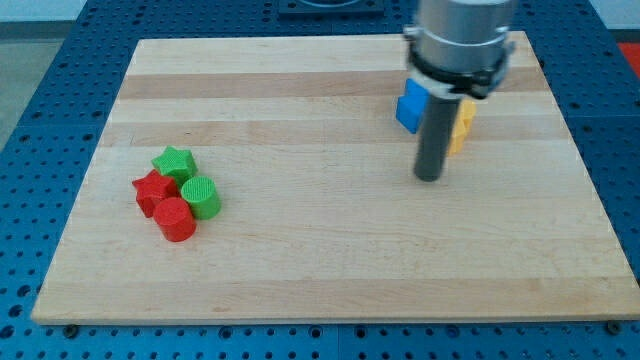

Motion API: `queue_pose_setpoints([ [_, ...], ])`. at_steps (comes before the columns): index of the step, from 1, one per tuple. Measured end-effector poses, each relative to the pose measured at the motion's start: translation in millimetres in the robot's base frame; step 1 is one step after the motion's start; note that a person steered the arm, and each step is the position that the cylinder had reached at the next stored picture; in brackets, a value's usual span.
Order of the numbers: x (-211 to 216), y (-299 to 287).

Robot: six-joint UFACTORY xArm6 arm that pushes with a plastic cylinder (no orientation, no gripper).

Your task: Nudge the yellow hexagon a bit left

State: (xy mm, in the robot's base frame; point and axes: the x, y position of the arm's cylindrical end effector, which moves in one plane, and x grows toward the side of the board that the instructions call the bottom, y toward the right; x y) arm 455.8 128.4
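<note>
My tip [428,178] is the bottom end of a dark rod. It has no claws, so it holds nothing and only touches the wooden board [330,260]. The rod comes down from a big grey arm [460,40] in the upper right of the frame.

The yellow block [460,125] sits in the upper right part of the frame, just behind the rod. Most of it is hidden by the rod, so I cannot tell its shape for sure. Only its right side sticks out. My tip sits just below it and a little toward the left of the frame. I cannot tell if the rod is touching it.

A blue block [409,106] sits just to the left of the yellow one, very close to the rod. Part of it is hidden by the arm, so its shape is hard to make out.

Far away, in the left middle of the frame, four blocks huddle in a bunch. A green star [174,161] is at the top. A red star [153,190] is to the left. A green round block [201,196] is to the right. A red round block [175,219] is at the bottom. They are touching or almost touching each other.

The board lies on a blue table with little holes [40,120].
</note>
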Motion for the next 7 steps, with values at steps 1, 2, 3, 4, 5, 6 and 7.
queue_pose_setpoints([
  [1,-12,39],
  [2,-20,39],
  [3,-45,39],
  [4,-45,39],
  [5,-56,39],
  [6,-68,36],
  [7,-68,30],
])
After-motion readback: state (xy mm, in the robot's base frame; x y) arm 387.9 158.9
